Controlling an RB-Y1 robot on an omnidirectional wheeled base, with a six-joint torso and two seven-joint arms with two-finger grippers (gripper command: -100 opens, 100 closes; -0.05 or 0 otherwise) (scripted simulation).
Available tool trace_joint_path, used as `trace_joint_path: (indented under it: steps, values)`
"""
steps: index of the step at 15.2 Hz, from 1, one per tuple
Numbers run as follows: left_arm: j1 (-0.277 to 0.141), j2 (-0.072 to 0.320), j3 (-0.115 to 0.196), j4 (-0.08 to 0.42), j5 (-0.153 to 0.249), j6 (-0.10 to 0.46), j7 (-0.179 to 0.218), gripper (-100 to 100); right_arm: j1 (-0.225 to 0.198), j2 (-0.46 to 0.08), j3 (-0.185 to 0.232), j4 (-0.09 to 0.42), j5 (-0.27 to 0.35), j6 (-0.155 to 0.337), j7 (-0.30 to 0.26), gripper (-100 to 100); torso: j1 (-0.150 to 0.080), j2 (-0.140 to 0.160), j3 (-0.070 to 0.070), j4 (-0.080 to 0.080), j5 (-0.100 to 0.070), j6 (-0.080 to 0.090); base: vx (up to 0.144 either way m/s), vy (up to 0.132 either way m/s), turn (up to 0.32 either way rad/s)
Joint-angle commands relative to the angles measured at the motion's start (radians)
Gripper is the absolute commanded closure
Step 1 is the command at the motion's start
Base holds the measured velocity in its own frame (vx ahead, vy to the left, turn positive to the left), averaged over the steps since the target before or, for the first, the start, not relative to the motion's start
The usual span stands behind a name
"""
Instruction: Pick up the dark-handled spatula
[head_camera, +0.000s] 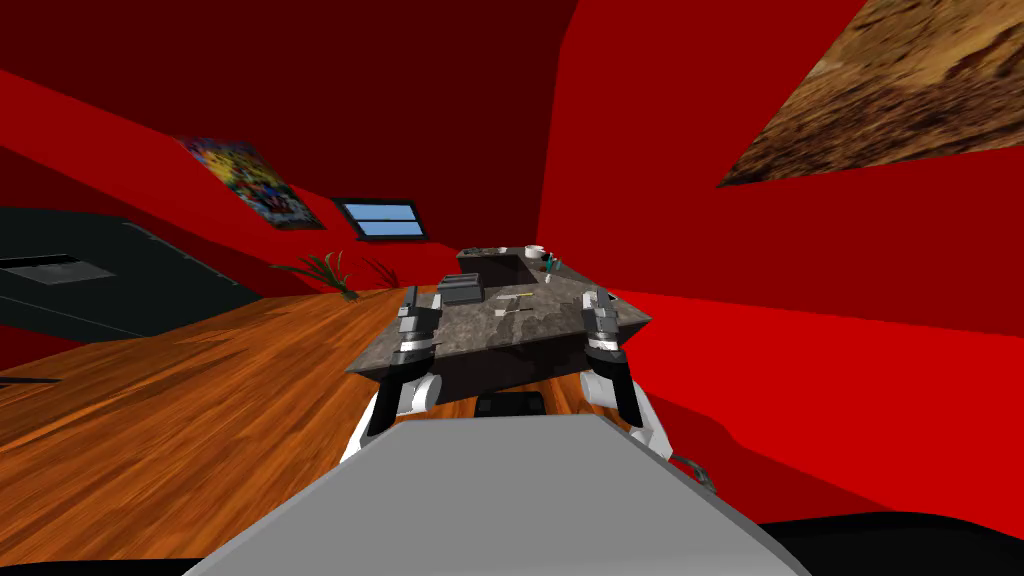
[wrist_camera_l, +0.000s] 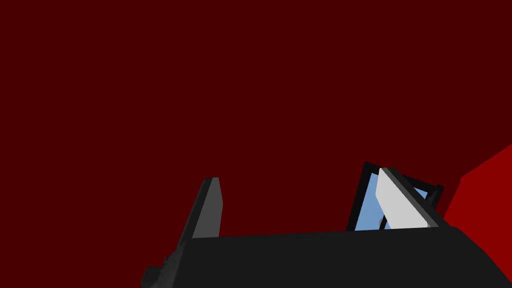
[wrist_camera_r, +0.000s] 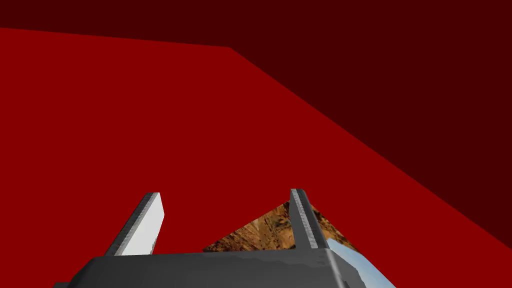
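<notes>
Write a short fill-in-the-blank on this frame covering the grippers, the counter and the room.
1. The left gripper and the right gripper both have their fingers ____.
2. Both grippers hold ____.
3. The white cup stands at the ____ end of the counter, away from the robot.
4. The wall to the right of the counter is ____.
Missing words: open; nothing; far; red.
</notes>
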Motion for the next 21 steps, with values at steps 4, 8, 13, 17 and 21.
trace_joint_path:
  steps: [4,8,13,17,21]
  values:
    - [0.0,0.0,0.0,0.0,0.0,0.0,0.0,0,-0.012,-0.097,-0.002,0.069,0.041,-0.03,0.007,-100,0.001,0.0,0.0,0.0,0.0,0.0,-0.005,0.016,0.157]
    - [0.0,0.0,0.0,0.0,0.0,0.0,0.0,0,-0.022,-0.162,-0.004,0.127,0.075,-0.054,0.014,-100,0.001,0.0,0.0,0.0,0.0,-0.001,-0.011,0.026,0.199]
    - [0.0,0.0,0.0,0.0,0.0,0.0,0.0,0,-0.04,-0.273,-0.006,0.232,0.143,-0.101,0.026,-100,0.002,0.0,0.0,0.0,0.0,-0.001,-0.009,0.031,0.257]
    - [0.0,0.0,0.0,0.0,0.0,0.0,0.0,0,-0.047,-0.322,-0.006,0.282,0.169,-0.12,0.031,-100,0.002,0.001,0.0,0.0,0.0,-0.001,-0.008,0.031,0.12]
    - [0.0,0.0,0.0,0.0,0.0,0.0,0.0,0,-0.061,-0.414,-0.007,0.376,0.227,-0.159,0.041,-100,0.002,0.0,0.0,0.0,0.0,-0.001,-0.005,0.032,0.249]
